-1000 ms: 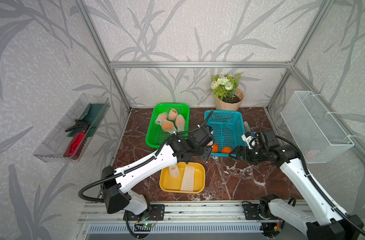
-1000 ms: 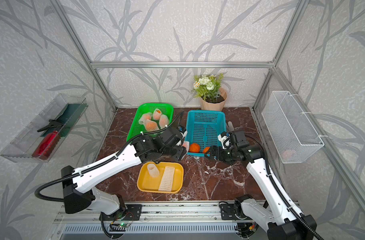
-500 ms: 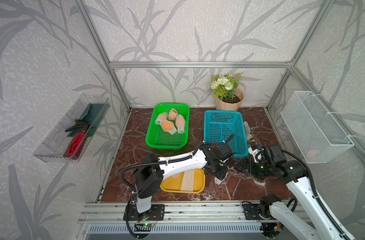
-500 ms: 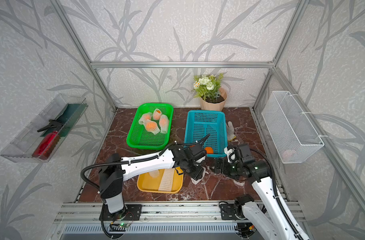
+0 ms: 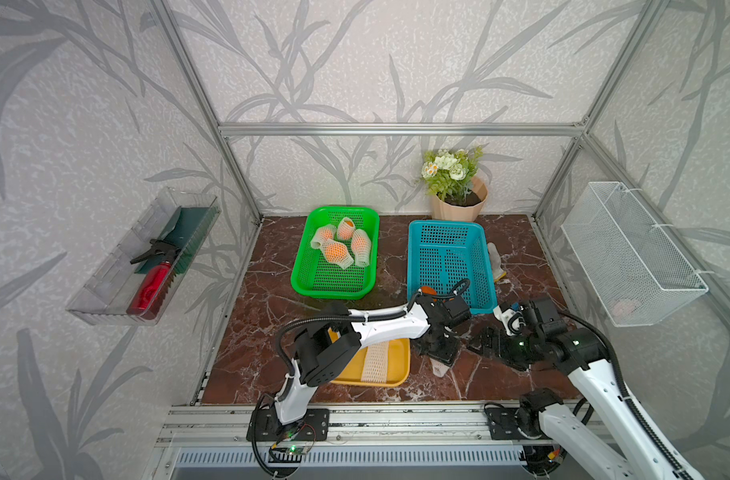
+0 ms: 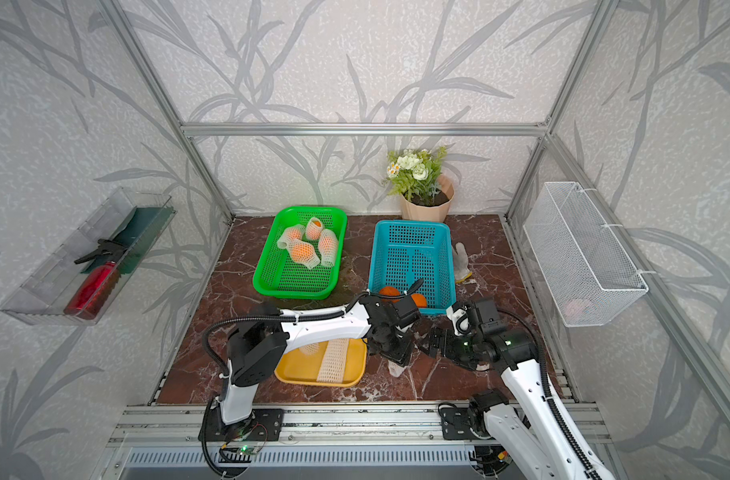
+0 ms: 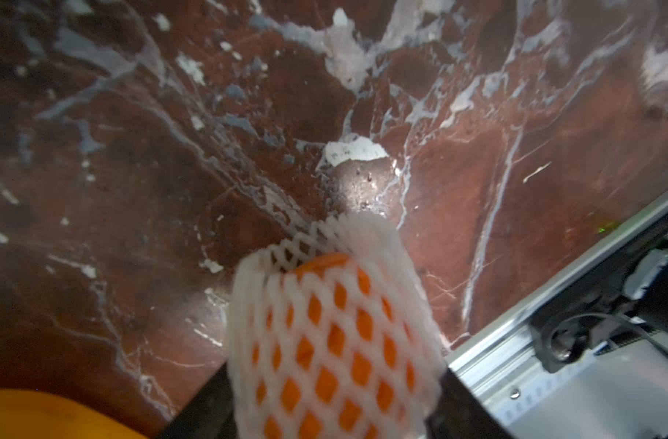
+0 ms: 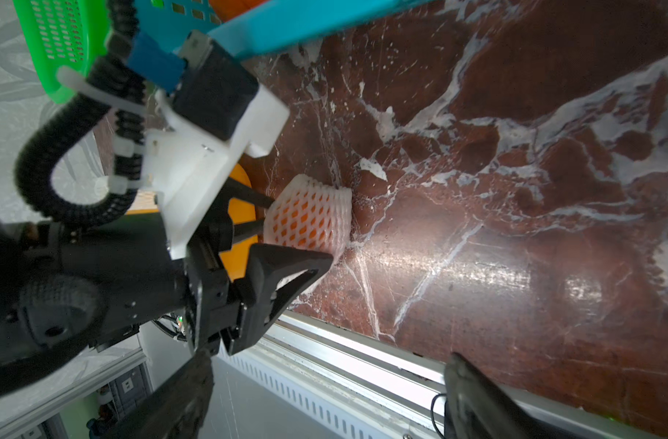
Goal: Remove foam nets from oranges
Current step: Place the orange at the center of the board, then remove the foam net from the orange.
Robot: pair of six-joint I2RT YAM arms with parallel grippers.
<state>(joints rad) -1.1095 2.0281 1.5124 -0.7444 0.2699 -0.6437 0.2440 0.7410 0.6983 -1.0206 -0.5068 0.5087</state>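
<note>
While left claw (image 8: 300, 232) straddles netted orange (image 8: 310, 214), right claw (image 8: 330, 355) gapes.

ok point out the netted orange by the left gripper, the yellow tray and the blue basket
netted orange (image 7: 332, 342): left wrist view, on its mesh-covered middle
yellow tray (image 5: 398, 365): in a top view, on bare yellow floor near its edge
blue basket (image 5: 444, 224): in a top view, on its far rim

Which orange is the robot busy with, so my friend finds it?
Find the brown marble table, then the yellow tray at its front. Beside the tray, at the left gripper, is a netted orange: the only one outside the green basket and blue basket.
</note>
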